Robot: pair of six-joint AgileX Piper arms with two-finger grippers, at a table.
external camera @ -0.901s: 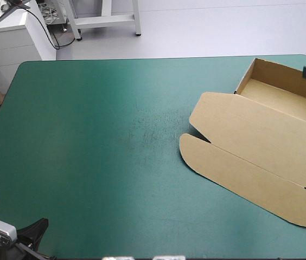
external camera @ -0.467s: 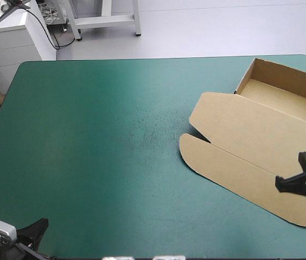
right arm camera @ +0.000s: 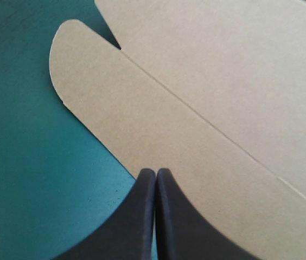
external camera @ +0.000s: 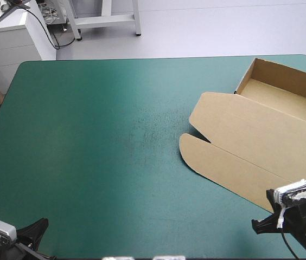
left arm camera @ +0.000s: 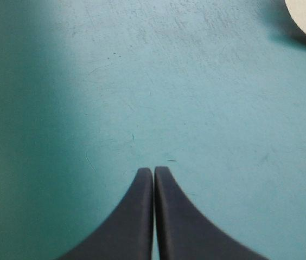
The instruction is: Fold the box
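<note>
Both arms' jaws pressed together — left gripper (left arm camera: pixel 153 169) at seven o'clock, right gripper (right arm camera: pixel 155 170) over the box's (external camera: pixel 261 130) five-o'clock flap (right arm camera: pixel 120 108); tray formed — next likely needs them parted.

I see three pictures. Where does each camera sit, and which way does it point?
High view: above and behind the robot, facing forward and down over the table and the box, an open tray with its lid flat; left gripper and right gripper at the near corners.
Left wrist view: on the left wrist, facing down along its shut fingers at teal-green cover.
Right wrist view: on the right wrist, facing along its shut fingers onto the box's rounded flap.
Shared: high and right wrist views both show that flap.
</note>
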